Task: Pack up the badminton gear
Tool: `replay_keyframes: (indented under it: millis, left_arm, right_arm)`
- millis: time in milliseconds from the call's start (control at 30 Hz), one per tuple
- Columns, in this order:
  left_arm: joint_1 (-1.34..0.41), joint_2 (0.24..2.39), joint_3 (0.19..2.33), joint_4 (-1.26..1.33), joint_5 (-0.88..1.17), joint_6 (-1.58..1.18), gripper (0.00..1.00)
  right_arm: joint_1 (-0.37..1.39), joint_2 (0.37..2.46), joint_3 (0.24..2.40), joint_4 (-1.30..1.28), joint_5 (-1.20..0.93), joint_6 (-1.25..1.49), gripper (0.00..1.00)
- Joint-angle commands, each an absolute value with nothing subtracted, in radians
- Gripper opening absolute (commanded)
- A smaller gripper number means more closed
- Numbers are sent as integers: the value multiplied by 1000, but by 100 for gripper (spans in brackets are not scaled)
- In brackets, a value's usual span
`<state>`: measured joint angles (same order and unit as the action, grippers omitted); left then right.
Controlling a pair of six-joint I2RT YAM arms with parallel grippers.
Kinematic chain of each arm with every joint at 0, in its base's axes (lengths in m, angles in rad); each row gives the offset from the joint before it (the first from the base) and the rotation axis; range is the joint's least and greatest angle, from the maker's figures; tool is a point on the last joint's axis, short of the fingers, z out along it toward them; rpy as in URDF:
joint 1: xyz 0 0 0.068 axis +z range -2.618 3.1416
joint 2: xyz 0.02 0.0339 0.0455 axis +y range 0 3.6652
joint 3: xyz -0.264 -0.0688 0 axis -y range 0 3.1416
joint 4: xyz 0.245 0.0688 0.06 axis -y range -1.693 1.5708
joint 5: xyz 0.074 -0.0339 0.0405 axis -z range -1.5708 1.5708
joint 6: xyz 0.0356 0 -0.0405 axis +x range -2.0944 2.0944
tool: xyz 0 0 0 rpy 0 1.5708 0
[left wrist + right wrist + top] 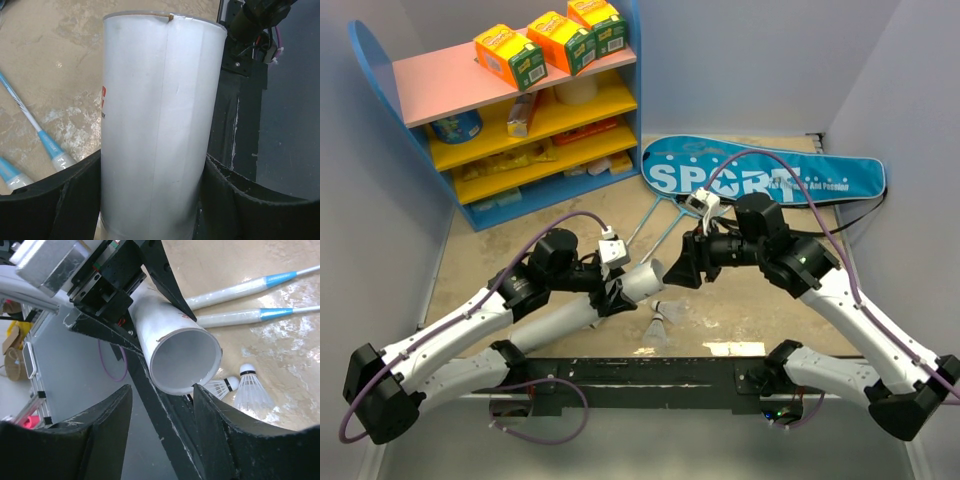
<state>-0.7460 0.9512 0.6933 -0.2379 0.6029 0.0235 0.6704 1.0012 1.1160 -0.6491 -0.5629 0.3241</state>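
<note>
Two small white feather shuttlecocks point(252, 390) side by side on the tan desk point(740, 310), near the middle, just below the mouth of a smooth white cylindrical tube point(642, 281). Left tool point(610, 292) clamped on that tube's body, open end tilted up and facing right. Right tool point(680, 268) close in front of the tube mouth, fingers apart, gripping nothing. Just beyond, two thin light-blue rackets with silver-white handles point(235, 289), handles side by side, apart from the shuttlecocks. At far right, long blue racket-shaped bag lettered "SPORT" in white point(770, 178), flat on the desk. At far left, blue shelf unit point(380, 75) with orange-green boxes point(510, 55) on top.
</note>
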Motion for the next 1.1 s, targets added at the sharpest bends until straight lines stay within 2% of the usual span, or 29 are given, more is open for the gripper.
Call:
replay_keyframes:
  millis: [0, 200, 400, 600, 733, 1000, 1067]
  left_arm:
    - [-755, 943, 710, -164, 626, 18, 0]
    - [-755, 945, 703, -155, 653, 21, 0]
    - [-755, 928, 696, -149, 649, 26, 0]
    - [-755, 919, 698, -152, 641, 32, 0]
    - [-756, 907, 692, -144, 635, 38, 0]
    - [-756, 894, 661, -135, 627, 54, 0]
    - [-755, 885, 653, -141, 623, 58, 0]
  right_arm:
    - [683, 1011, 1101, -552, -630, 356, 55]
    - [692, 1045, 1101, -526, -649, 357, 47]
    - [703, 1060, 1085, -480, -680, 376, 45]
    - [730, 1068, 1065, -430, -704, 406, 38]
    - [744, 1072, 1062, -423, -698, 411, 29]
    - [758, 1069, 1069, -426, -666, 419, 0]
    - [759, 1065, 1069, -434, -655, 416, 0]
